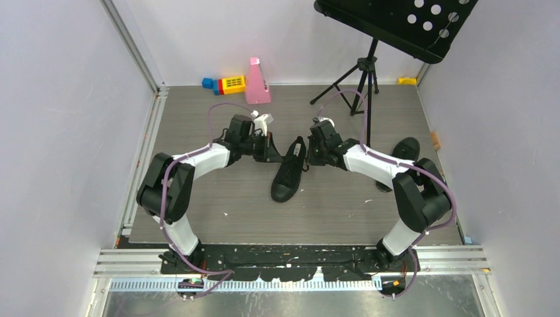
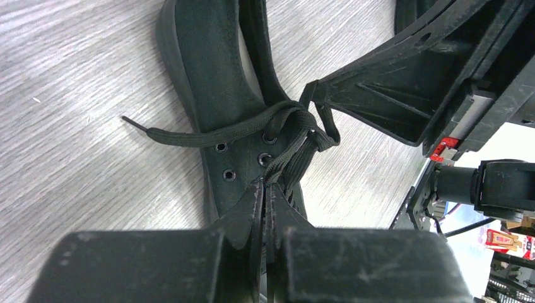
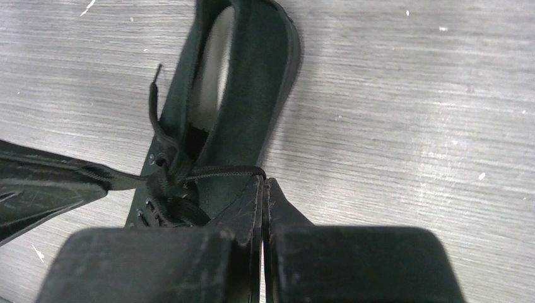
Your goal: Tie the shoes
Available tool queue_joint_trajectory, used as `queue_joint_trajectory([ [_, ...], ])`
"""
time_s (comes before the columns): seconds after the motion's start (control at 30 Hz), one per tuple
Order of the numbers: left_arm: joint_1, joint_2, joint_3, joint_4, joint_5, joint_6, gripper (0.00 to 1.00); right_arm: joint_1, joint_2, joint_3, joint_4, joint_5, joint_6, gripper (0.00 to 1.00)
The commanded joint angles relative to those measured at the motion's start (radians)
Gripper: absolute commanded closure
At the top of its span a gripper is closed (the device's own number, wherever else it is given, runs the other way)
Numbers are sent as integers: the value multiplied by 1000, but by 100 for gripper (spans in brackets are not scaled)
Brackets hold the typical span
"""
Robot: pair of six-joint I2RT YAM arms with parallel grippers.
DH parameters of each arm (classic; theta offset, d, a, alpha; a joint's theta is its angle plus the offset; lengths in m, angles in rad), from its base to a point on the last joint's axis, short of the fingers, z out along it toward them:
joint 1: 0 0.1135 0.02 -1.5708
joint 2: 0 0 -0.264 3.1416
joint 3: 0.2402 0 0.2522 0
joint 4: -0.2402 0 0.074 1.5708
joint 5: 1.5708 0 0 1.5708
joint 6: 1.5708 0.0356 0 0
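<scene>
- Left gripper: fingers pressed together, pinching the lace beside the eyelets.
- Right gripper: fingers pressed together, also pinching the lace.
- Shoe: centre of the table, between both grippers, toe toward the near edge.

a robotics lab test cell. plain white walls and aluminium rails box in a grey wood-grain table. two cabled robot arms are bolted to a black base plate at its near edge.

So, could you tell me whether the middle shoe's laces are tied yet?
Not yet: the laces are wrapped into a knot at the top eyelets but still being pulled tight, one end sticking out past the shoe's side.
</scene>
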Motion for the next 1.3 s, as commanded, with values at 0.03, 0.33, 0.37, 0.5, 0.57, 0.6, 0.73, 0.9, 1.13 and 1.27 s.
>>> queue_joint_trajectory([
  [0.03,5,-36,-3,-18,1,14,100,5,-52,-45,66,78,157,100],
  [0.33,8,-16,21,-118,-111,36,100,10,-81,-148,117,185,370,100],
  [0.37,11,-12,22,-123,-118,38,100,12,-79,-148,121,179,368,100],
  [0.5,14,7,35,-133,-126,45,100,20,-68,-138,115,137,341,100],
  [0.57,14,23,44,-149,-150,50,100,22,-68,-134,101,130,330,100],
  [0.6,16,28,47,-157,-165,50,100,24,-71,-134,82,144,340,100],
  [0.73,25,45,47,-158,-178,44,100,27,-100,-175,61,191,392,100],
  [0.9,25,80,68,-183,-198,49,100,43,-115,-205,35,260,452,100],
  [1.13,19,131,108,-246,-279,64,100,54,-67,-179,-40,339,497,100],
  [1.27,2,149,145,-326,-401,80,100,68,-26,-124,-125,430,527,100],
])
